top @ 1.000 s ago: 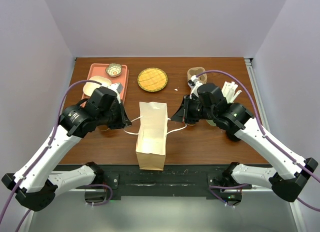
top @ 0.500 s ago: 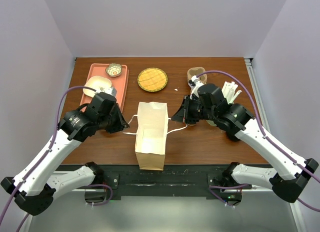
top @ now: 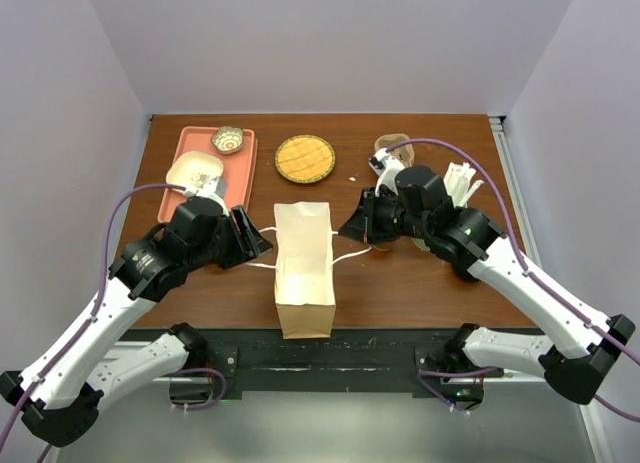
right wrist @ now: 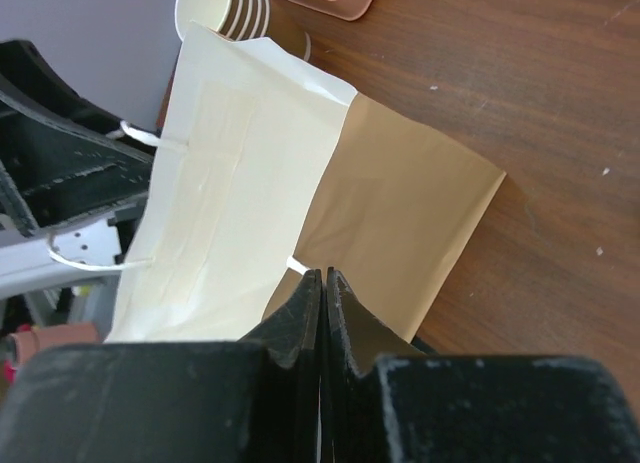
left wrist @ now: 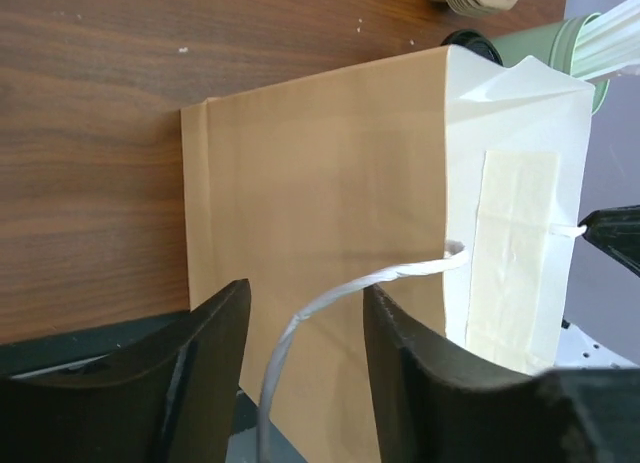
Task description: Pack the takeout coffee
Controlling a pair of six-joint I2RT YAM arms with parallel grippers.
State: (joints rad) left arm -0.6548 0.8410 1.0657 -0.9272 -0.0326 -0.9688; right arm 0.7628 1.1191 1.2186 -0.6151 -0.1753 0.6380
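A brown paper bag stands at the table's middle with its mouth facing up. My left gripper is open beside the bag's left wall. The white left handle hangs loose between its fingers. My right gripper is shut on the bag's right handle, at the bag's right side. A black lid edge, likely the takeout coffee, peeks from behind the bag in the left wrist view. The right arm hides it in the top view.
A green cup of white straws and a stack of lidless paper cups stand at the back right. A pink tray with a small bowl lies at the back left, with stacked cups beside it. A round yellow mat lies behind the bag.
My left gripper has opened and let go of the bag's left handle. The right gripper stays shut on its handle.
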